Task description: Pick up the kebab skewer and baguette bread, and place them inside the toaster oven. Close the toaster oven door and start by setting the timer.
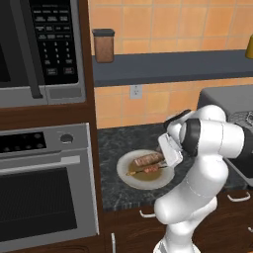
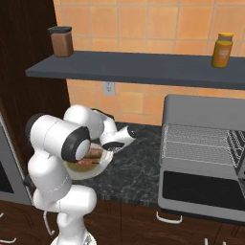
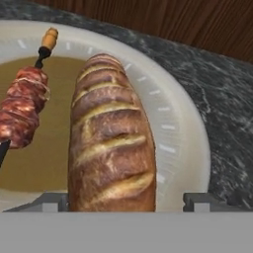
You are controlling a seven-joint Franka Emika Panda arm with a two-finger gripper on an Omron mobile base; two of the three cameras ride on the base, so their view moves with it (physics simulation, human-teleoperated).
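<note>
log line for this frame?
phase: reach | claw: open, straddling baguette | skewer: beside it on plate | toaster oven: open

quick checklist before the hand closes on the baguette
1. Hand open, one fingertip each side of the baguette bread: ok
2. Baguette centred between the fingertips: no, closer to the left one
3. Kebab skewer outside the grip, beside the loaf on the plate: ok
4. Fingers low enough to clamp: cannot tell
5. Toaster oven door down, rack exposed: ok
</note>
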